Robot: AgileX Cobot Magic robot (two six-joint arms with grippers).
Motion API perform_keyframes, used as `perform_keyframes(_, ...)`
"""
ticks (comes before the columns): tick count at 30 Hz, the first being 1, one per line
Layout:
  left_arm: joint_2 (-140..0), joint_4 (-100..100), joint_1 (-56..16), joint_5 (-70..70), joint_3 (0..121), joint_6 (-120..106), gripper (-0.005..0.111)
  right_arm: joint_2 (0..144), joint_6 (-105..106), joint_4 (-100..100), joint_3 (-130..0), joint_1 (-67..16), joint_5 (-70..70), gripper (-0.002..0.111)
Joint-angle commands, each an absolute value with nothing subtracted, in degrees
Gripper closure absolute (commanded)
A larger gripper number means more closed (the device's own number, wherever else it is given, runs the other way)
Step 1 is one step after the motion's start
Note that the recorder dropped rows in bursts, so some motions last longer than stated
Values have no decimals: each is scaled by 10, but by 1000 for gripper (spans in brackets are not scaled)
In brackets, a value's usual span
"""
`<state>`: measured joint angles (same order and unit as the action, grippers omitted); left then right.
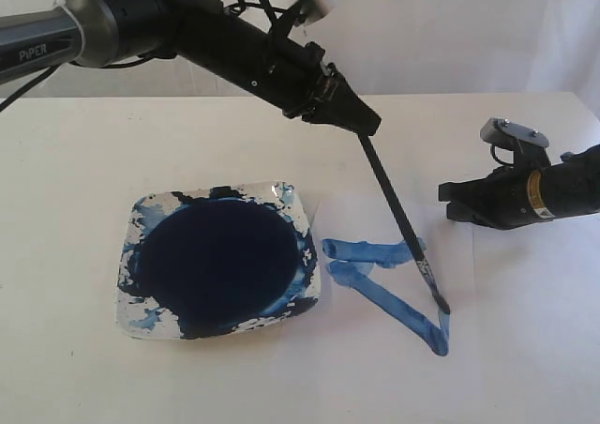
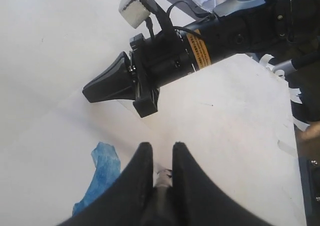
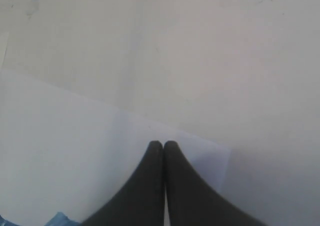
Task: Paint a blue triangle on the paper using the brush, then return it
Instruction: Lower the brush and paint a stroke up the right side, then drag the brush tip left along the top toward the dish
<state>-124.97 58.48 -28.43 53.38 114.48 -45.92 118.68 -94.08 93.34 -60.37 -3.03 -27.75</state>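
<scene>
PIPER is printed on the left arm (image 1: 42,51). The dish (image 1: 292,204) of navy paint sits on the counter (image 1: 75,161). The left claw (image 1: 364,124) pinches the brush (image 1: 398,219) narrowly. The brush tip touches the blue triangle (image 1: 375,276) on the paper (image 3: 60,151), whose edges barely show against the counter. The right arm's yellow label (image 1: 534,194) is unreadable; the right claw (image 3: 163,145) is closed, empty.

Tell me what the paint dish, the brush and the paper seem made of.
Paint dish: glossy white, glare on its rim, so glazed ceramic or hard plastic. Brush: matte black handle, wood or plastic, unclear; silvery ferrule, likely metal. Paper: thin, matte white sheet lying flat, probably ordinary paper.
</scene>
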Motion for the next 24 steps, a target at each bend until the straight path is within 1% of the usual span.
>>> perform_keyframes(1,-1254,589,-287,507,1144,-481,107,1194,-936,947,-600,-29,-222,108)
perform_keyframes(19,-1254,505,-287,366,1144,-497,107,1194,-931,947,-600,-29,-219,108)
perform_keyframes(24,-1254,505,-287,358,1144,-497,107,1194,-931,947,-600,-29,-219,108)
